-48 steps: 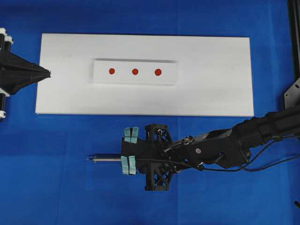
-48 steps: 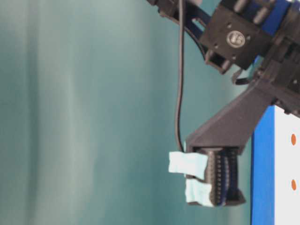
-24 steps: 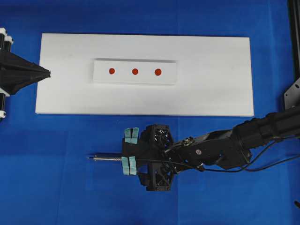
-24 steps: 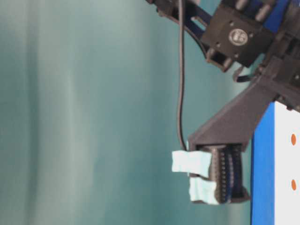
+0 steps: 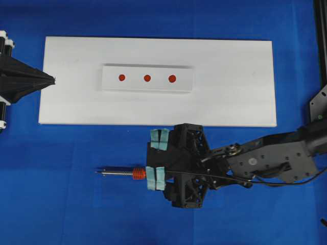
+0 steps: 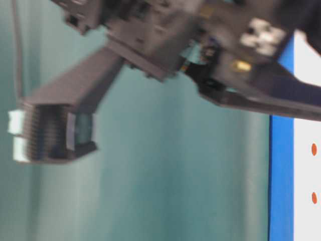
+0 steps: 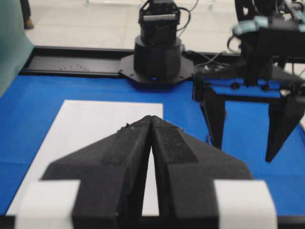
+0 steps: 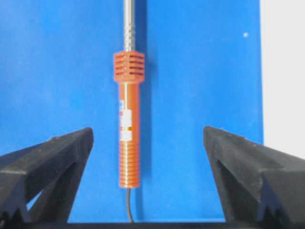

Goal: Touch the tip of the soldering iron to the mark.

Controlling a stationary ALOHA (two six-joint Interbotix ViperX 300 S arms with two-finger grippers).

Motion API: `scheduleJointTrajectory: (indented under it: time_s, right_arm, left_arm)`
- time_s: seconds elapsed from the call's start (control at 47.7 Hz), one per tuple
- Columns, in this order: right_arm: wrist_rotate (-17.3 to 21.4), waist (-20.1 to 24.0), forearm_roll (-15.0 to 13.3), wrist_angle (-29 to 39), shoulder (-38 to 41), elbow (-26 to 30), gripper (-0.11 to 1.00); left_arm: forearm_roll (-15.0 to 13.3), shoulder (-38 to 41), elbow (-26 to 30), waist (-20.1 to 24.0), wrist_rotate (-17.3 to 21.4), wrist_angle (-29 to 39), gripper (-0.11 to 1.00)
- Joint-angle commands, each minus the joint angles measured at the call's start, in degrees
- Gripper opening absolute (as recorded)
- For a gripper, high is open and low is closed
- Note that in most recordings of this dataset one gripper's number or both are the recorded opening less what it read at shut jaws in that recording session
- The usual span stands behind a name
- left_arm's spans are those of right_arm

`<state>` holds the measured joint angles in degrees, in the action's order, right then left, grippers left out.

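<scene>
While the soldering iron [image 5: 122, 173] lies flat on the blue worktop [image 5: 61, 204], the right end effector [image 5: 156, 161] hangs over its handle end with its two fingers spread wide apart. In the right wrist view the orange handle [image 8: 128, 143] sits in the gap between the black fingers [image 8: 47, 162], and neither one touches it. Its thin silver shaft points toward the left edge of the worktop, and its black cord [image 8: 129, 205] runs back under the end effector.

A big white board [image 5: 230, 97] lies nearer the far edge of the worktop. On it sits a raised white strip [image 5: 184, 81] with three red dots in a row. The mark [image 5: 147, 78] is the middle dot. The iron is well apart from it, on the near side of the board.

At the left edge, the left end effector [image 5: 51, 79] has its fingers pressed together, holding nothing, with its tip just over the left end of the board.
</scene>
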<state>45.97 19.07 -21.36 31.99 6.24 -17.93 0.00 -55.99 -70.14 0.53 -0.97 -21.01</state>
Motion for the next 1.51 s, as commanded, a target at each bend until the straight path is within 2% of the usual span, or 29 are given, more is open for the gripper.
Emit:
scheduleJointTrajectory:
  time_s: [0.0,0.251,0.503,0.67,0.817,1.089,1.488]
  right_arm:
    - [0.0,-0.1,-0.5,0.1,-1.8,0.4,0.9]
    - [-1.0,-2.5,-1.9,0.1,-2.3,-0.3,0.9]
    - [-5.4,-11.3,-2.2,-0.4,-4.3,-3.2,0.89]
    - [-10.1,-17.8,-2.0,-3.7,-5.8,-5.1,0.89]
    - [-11.8,-21.4,-1.9,-6.5,-6.9,-6.5,0.89]
    - [-11.9,-22.1,-1.9,-9.9,-12.0,-11.1,0.89]
    - [-12.0,-23.6,-2.7,-14.9,-30.5,-24.7,0.89]
  left_arm:
    - [0.0,0.2,0.7,0.1,-0.1,-0.2,0.02]
    - [0.1,0.2,0.7,0.1,-0.9,-0.3,0.02]
    - [0.0,0.2,0.7,0.1,-1.0,-0.2,0.02]
    - [0.0,0.2,0.7,0.1,-1.0,-0.3,0.02]
    - [0.0,0.2,0.6,0.1,-1.0,-0.2,0.02]
    - [0.1,0.2,0.7,0.1,-1.0,-0.3,0.02]
    - [0.1,0.2,0.6,0.1,-1.0,-0.3,0.02]
